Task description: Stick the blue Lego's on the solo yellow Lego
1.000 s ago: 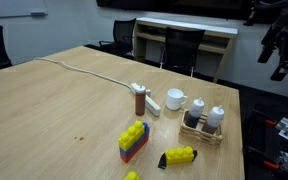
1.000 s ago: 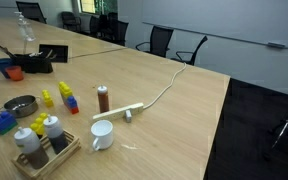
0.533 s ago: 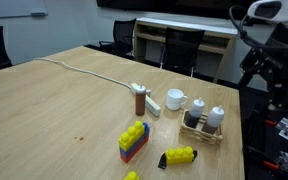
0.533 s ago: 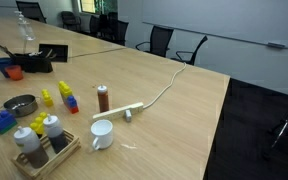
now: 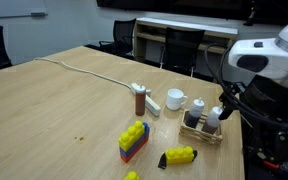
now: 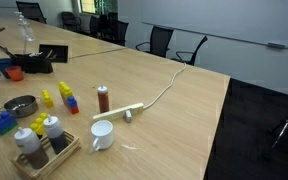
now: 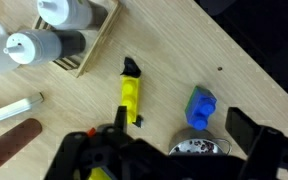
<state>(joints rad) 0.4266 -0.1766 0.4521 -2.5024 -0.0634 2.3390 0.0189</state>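
The solo yellow Lego [image 7: 132, 95], long with a black piece at its end, lies flat on the wooden table. It also shows in both exterior views [image 5: 179, 156] [image 6: 47, 98]. A blue Lego [image 7: 201, 107] lies a short way beside it, and also shows in an exterior view [image 6: 1, 122]. My gripper [image 7: 184, 122] hangs open and empty above the table. Its fingers stand wide apart, one near the yellow Lego and one past the blue Lego. The white arm [image 5: 262, 62] looms at the right of an exterior view.
A metal bowl [image 7: 196, 150] sits right by the blue Lego, partly under my gripper. A wooden rack with shakers [image 5: 204, 122], a white mug [image 5: 175, 99], a brown bottle [image 5: 140, 100] and a power strip [image 7: 9, 110] stand nearby. A yellow-topped stack [image 5: 133, 140] sits beside the solo Lego.
The arm has swung down from the upper right but is still high over the table by the rack. A dark part of it has entered the left edge of an exterior view.
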